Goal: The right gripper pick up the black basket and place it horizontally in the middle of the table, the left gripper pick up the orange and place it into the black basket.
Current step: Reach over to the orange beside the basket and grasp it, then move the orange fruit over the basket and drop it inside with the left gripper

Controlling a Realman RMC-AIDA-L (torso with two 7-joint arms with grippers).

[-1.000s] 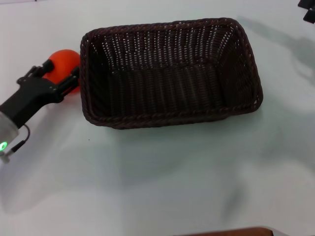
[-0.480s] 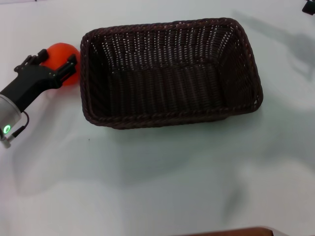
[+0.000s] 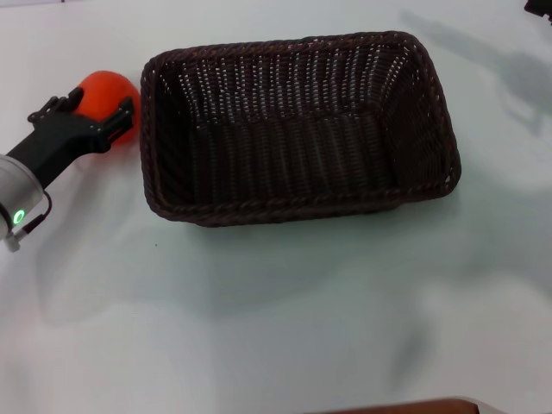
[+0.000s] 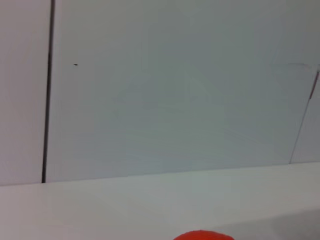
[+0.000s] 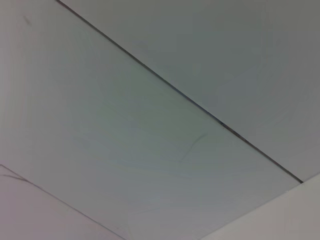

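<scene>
Straddling the orange (image 3: 108, 101), the left gripper (image 3: 93, 110) sits at the basket's left end, a finger showing on either side of the fruit. Whether it has clamped or merely brackets the orange cannot be told from the head view, and the left wrist view shows only a red sliver (image 4: 202, 235) at its edge.

The basket (image 3: 297, 129) already lies lengthwise near the middle of the table (image 3: 285, 310), empty, its left rim just beside the orange. Only a dark corner of the right gripper (image 3: 541, 7) shows at the far right, parked well away.

The orange looks firm, fairly light and smooth-skinned — round enough to roll or squirt out of a pinch off centre. The safest hold is probably across its widest girth, with modest force. It must then clear the rim before release.
</scene>
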